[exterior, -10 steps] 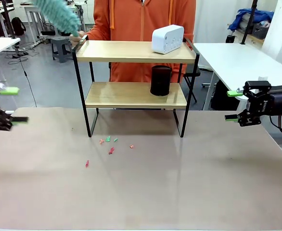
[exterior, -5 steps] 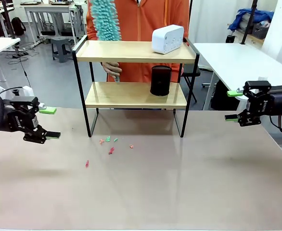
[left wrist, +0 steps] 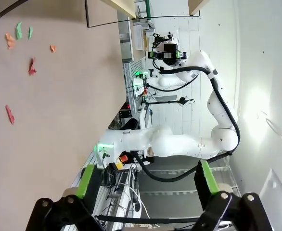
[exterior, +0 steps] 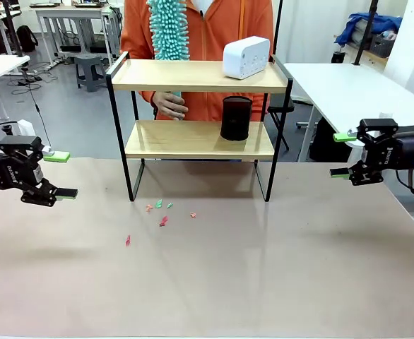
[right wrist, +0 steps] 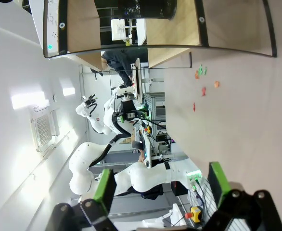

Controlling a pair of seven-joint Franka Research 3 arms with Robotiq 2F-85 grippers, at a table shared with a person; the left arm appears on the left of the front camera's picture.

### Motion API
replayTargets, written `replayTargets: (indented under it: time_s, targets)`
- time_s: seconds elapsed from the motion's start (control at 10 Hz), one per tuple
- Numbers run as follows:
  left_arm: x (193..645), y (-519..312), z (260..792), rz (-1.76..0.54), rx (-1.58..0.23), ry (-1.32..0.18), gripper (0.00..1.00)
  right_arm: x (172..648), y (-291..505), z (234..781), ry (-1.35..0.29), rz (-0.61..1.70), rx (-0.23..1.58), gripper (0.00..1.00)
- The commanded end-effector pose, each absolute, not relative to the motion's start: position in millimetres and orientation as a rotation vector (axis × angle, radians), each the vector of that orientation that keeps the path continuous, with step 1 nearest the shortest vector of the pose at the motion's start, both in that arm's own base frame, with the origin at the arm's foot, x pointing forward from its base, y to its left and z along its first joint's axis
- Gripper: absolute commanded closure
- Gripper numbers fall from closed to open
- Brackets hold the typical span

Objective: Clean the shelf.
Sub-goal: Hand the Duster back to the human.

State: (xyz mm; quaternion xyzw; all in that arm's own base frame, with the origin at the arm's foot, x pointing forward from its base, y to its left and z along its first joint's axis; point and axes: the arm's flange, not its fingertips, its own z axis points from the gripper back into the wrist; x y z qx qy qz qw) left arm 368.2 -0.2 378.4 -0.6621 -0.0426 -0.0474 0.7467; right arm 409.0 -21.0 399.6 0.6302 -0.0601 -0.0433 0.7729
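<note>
The shelf (exterior: 193, 75), two light wooden boards in a thin black frame, stands at the far middle of the table. Its top board carries a white box (exterior: 246, 56); a black cup (exterior: 236, 118) sits on the lower board. Behind it a person's hand (exterior: 169, 104) holds a teal fluffy duster (exterior: 169, 27) upright over the top board's left part. My left gripper (exterior: 59, 174) hovers open at the table's left edge, well clear of the shelf. Open too, my right gripper (exterior: 341, 155) hangs at the right edge. The shelf (right wrist: 131, 29) appears across the top of the right wrist view.
Small red, orange and green scraps (exterior: 162, 212) lie on the brown tabletop in front of the shelf's left legs; they also show as scraps (left wrist: 20, 33) in the left wrist view. A white table (exterior: 348, 88) stands at the far right.
The left arm came in from the left edge, then drew back slightly left. The person's duster swung from the shelf's left corner to upright over the top board. The right arm stayed still.
</note>
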Motion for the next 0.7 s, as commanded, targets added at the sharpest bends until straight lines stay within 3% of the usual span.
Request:
replayTargets:
  time_s: [0.0, 0.6]
  targets:
    - [362.8, -1.4, 380.3, -0.101, -1.453, -0.077, 0.0, 409.5, -21.7, 402.2, -0.124, -0.085, 1.365, 0.0]
    - [362.8, -1.4, 380.3, -0.101, -1.453, -0.077, 0.0, 409.5, -21.7, 402.2, -0.124, -0.085, 1.365, 0.0]
